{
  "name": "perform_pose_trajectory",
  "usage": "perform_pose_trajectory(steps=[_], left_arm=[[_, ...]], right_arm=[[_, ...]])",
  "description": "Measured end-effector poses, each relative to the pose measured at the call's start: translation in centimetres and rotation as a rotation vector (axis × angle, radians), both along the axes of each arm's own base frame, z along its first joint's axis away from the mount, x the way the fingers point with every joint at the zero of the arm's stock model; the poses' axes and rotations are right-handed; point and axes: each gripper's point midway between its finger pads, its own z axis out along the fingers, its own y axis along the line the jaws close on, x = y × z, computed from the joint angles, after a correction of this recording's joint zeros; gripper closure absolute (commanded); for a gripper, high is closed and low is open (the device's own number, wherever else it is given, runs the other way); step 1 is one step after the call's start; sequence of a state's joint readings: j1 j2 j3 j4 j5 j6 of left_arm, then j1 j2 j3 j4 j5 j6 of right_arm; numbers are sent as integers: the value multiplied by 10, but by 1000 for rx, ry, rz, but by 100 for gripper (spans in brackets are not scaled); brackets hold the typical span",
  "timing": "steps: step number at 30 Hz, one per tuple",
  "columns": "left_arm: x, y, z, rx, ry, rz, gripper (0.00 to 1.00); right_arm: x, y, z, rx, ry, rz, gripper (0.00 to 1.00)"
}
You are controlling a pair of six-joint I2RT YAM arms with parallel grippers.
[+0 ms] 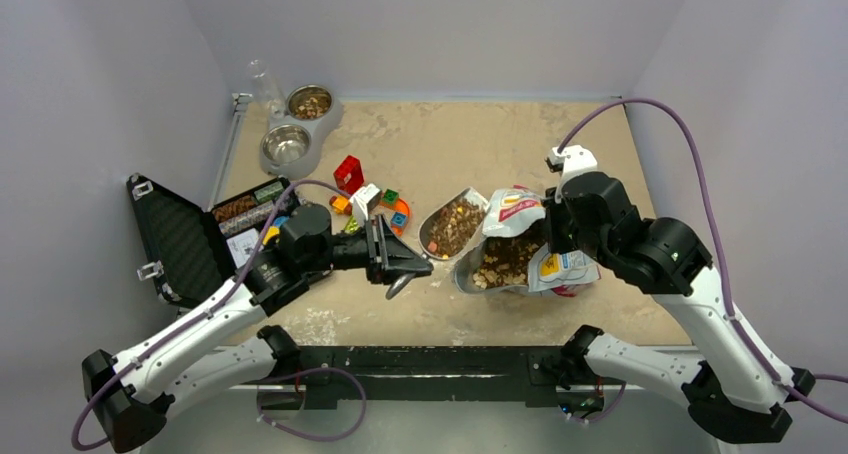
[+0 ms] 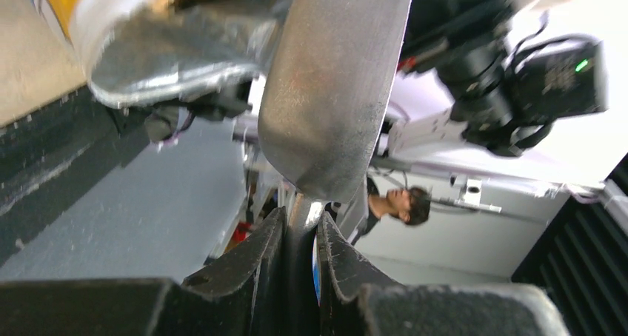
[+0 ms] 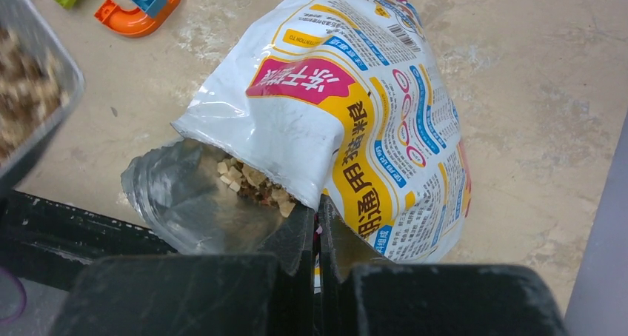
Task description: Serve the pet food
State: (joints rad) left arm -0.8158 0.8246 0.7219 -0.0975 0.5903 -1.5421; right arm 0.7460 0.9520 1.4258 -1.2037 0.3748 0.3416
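A metal scoop (image 1: 452, 226) heaped with brown-tan pet food is held just left of the open food bag (image 1: 520, 249). My left gripper (image 1: 408, 267) is shut on the scoop's handle; the left wrist view shows the scoop's underside (image 2: 333, 84) above the closed fingers (image 2: 266, 254). My right gripper (image 1: 553, 236) is shut on the bag's edge and holds its mouth open. In the right wrist view the bag (image 3: 355, 114) shows pet food (image 3: 252, 180) inside its foil mouth. A double bowl stands at the back left: one bowl (image 1: 310, 102) holds kibble, the other (image 1: 287, 146) looks empty.
An open black case (image 1: 190, 239) lies at the left. Colourful toy blocks (image 1: 365, 199) and a red block (image 1: 348, 172) sit behind the left gripper. A clear bottle (image 1: 264, 82) stands by the bowls. An orange toy piece (image 3: 141, 10) lies near the bag.
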Motion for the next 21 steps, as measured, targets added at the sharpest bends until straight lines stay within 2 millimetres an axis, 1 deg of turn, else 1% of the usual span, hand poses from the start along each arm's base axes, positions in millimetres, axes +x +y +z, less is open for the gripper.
perform_pose_trajectory(steps=[2, 5, 8, 10, 12, 14, 16, 19, 21], left_arm=[[17, 2, 8, -3, -7, 62, 100], [49, 6, 19, 3, -8, 152, 100], [92, 12, 27, 13, -2, 259, 100], [120, 21, 27, 22, 8, 328, 100], [151, 35, 24, 33, 24, 411, 100], [182, 56, 16, 49, 45, 501, 100], [208, 80, 6, 69, 61, 580, 100], [236, 112, -4, 79, 78, 660, 100], [252, 134, -6, 62, 70, 708, 100]], right_arm=[[-3, -2, -1, 13, -10, 3, 100], [-6, -3, -1, 29, -19, 7, 100], [-9, -2, -2, 43, -15, 14, 100], [-10, -2, -2, 47, -14, 13, 100], [-10, -2, -2, 50, -13, 11, 100], [-10, -2, -2, 53, -13, 9, 100], [-10, -2, -2, 53, -12, 8, 100], [-10, -2, -2, 54, -12, 7, 100], [-10, -2, -2, 55, -11, 6, 100]])
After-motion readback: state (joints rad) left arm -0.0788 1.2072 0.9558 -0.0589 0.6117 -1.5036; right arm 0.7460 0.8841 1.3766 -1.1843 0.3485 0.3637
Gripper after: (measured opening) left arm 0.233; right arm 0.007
